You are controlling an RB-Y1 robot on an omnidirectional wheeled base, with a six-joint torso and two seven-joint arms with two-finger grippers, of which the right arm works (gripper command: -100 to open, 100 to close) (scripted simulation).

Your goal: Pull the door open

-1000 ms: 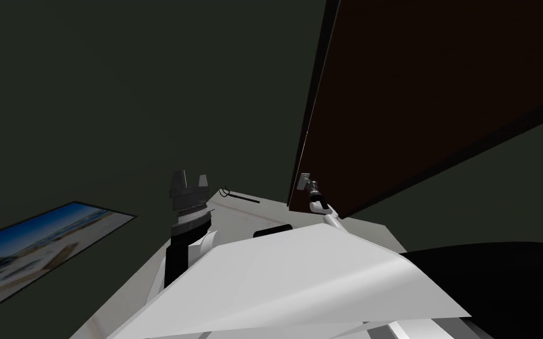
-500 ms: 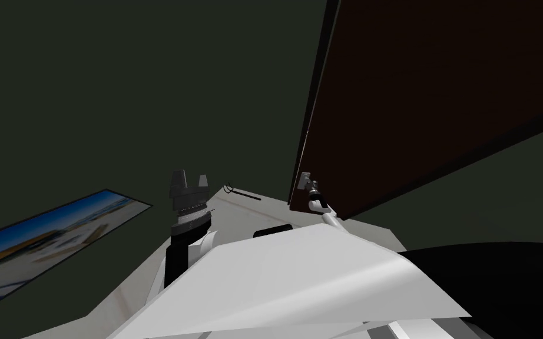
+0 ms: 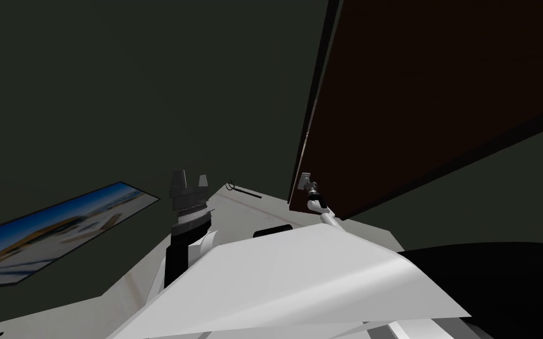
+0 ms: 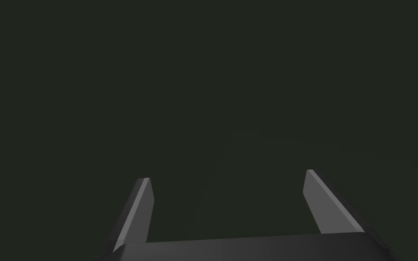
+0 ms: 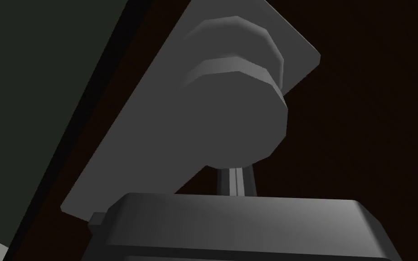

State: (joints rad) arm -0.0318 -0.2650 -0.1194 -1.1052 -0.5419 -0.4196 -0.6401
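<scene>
Grip is your first concern; the right gripper (image 3: 305, 182) sits at the grey door knob (image 5: 235, 118) on the dark brown door (image 3: 441, 88), just inside the door's free edge; in the right wrist view its fingers (image 5: 245, 181) stand drawn nearly together, tips hidden behind the knob, so you cannot tell what they actually pinch; check that hold before you load it. Pull along the arc the door will swing, not straight back, since a straight tug would likely drag the blades off the round knob; keep the wrist square to the backplate (image 5: 158, 136); go slowly and back the base away to make room. The left gripper (image 3: 189, 176) hangs idle near the dark wall (image 3: 146, 88), fingers spread wide and empty; keep it clear of the swing.
</scene>
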